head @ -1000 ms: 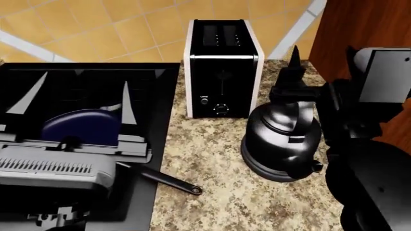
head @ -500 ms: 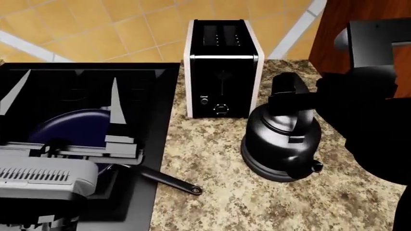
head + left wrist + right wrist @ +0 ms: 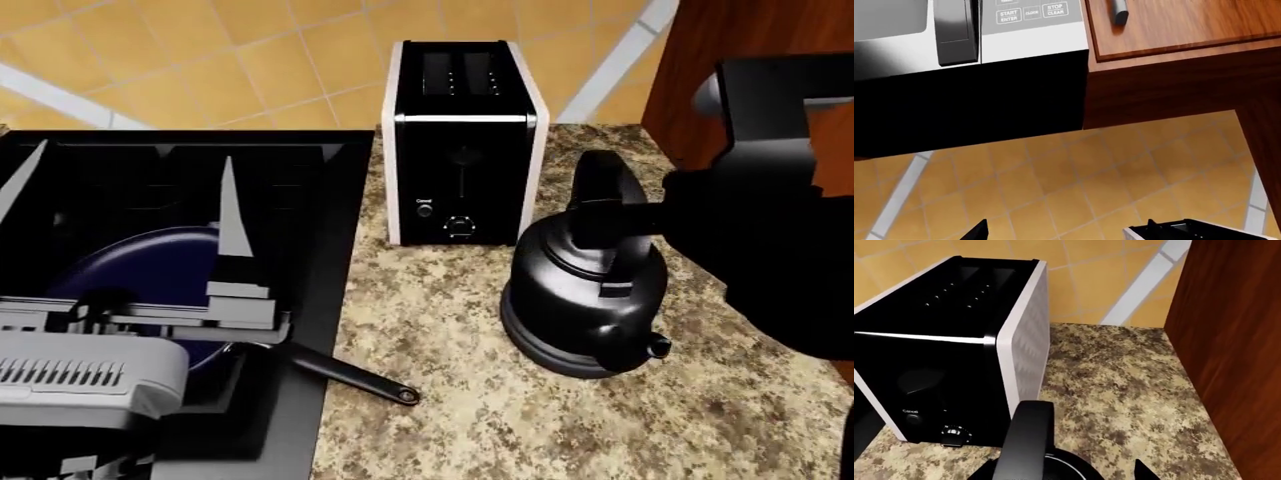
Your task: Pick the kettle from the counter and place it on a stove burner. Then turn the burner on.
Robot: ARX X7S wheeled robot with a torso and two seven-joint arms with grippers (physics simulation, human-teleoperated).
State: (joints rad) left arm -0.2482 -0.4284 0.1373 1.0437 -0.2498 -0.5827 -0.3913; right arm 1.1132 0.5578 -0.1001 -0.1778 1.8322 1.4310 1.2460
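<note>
Since a second ago your right arm has stayed by the kettle's handle, while your left gripper (image 3: pixel 220 235) has drifted a little toward the left over the range.

Going left to right: your left gripper hovers above the dark blue frying pan (image 3: pixel 134 265), its 2 fingers spread wide and holding nothing. The pan sits on the near burner's grate, so the stove burner (image 3: pixel 94 185) behind it is the free spot. Next comes the toaster (image 3: pixel 461 140) at the back of the surface (image 3: pixel 441 330), then the kettle (image 3: pixel 587 300), upright on the speckled stone just right of and in front of the toaster. Your right gripper (image 3: pixel 627 215) sits at the arched handle, but you cannot tell from these views whether it has closed on it; the right wrist view shows only the handle rising close below the camera.

Judging the risks: lifting before the grip is firm could let the kettle swing or drop. Carrying it left, you may clip the toaster, the pan handle (image 3: pixel 340 372) or your own left arm.
</note>
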